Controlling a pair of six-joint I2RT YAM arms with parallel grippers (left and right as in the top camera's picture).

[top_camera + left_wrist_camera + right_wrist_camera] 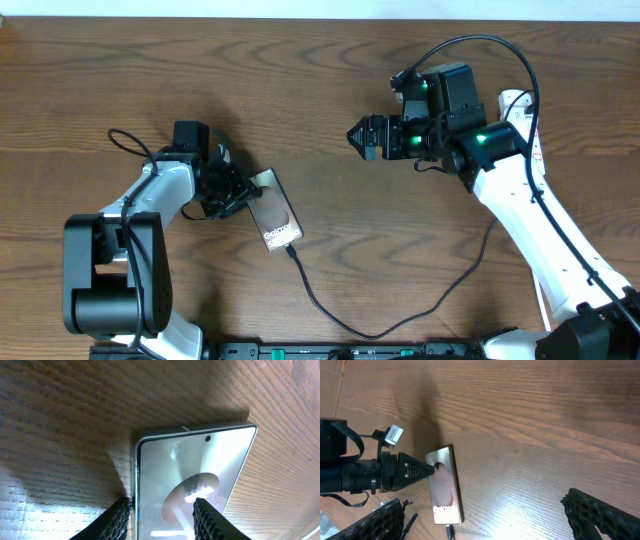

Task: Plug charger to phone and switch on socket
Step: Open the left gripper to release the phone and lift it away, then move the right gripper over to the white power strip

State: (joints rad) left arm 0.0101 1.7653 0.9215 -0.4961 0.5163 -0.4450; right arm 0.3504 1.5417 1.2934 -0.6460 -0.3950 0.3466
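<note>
Keeping the left gripper at the phone is the step in hand, as I read it. My left gripper is part open at the phone near the end away from the lettering, and the left wrist view shows one finger over the screen and the other by the long edge. The phone lies flat on the table. The charger leaves the lettered end of the phone in a long loop, and its plug tip meets that end. Whether the tip is fully seated I cannot tell, because the joint is too small in every view. My right gripper has its jaws spread wide and holds nothing; it is well apart from the phone, on the side away from the left arm. Judgement: the plugging is done or nearly so, and the switch is not yet pressed. To do this well I would draw the left gripper away slowly and straight, with no twist, so the phone does not slide and lever the plug out. Then I would bring the right jaws together and press the switch with one fingertip, routing the arm clear of the cable loop. The socket lies far from the phone, beyond the right gripper and mostly hidden by the right arm. I cannot make out its switches.
</note>
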